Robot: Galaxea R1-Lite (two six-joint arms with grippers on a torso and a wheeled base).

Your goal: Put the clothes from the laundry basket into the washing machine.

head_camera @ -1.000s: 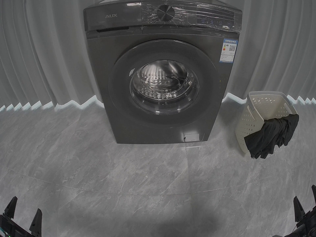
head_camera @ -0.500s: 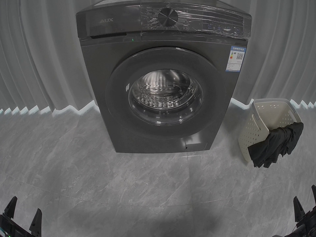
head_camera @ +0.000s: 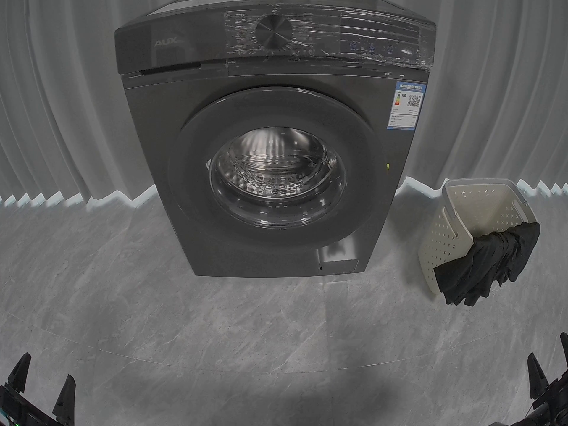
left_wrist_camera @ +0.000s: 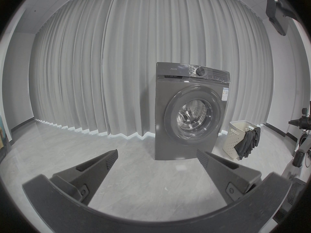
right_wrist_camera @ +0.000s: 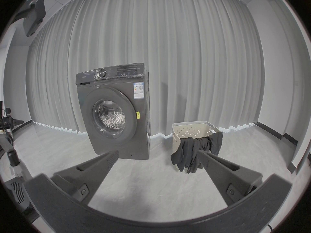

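Observation:
A dark grey front-loading washing machine [head_camera: 272,149] stands on the floor with its round door closed; it also shows as washing machine [left_wrist_camera: 189,110] and washing machine [right_wrist_camera: 113,110]. To its right sits a white perforated laundry basket [head_camera: 449,232], with dark clothes [head_camera: 485,261] draped over its front rim. The basket [right_wrist_camera: 191,130] and clothes [right_wrist_camera: 194,151] lie ahead of my right gripper [right_wrist_camera: 157,160], which is open and empty. My left gripper [left_wrist_camera: 157,160] is open and empty too, low and well short of the machine. Both grippers sit at the bottom corners of the head view: left gripper [head_camera: 41,380], right gripper [head_camera: 550,362].
Grey marble-look floor [head_camera: 236,326] stretches open between me and the machine. Pleated white curtains [head_camera: 59,90] run along the wall behind the machine and basket.
The whole head view has shifted: the machine and basket look larger and sit further left, so the camera moved closer. Both grippers hold the same place in the picture.

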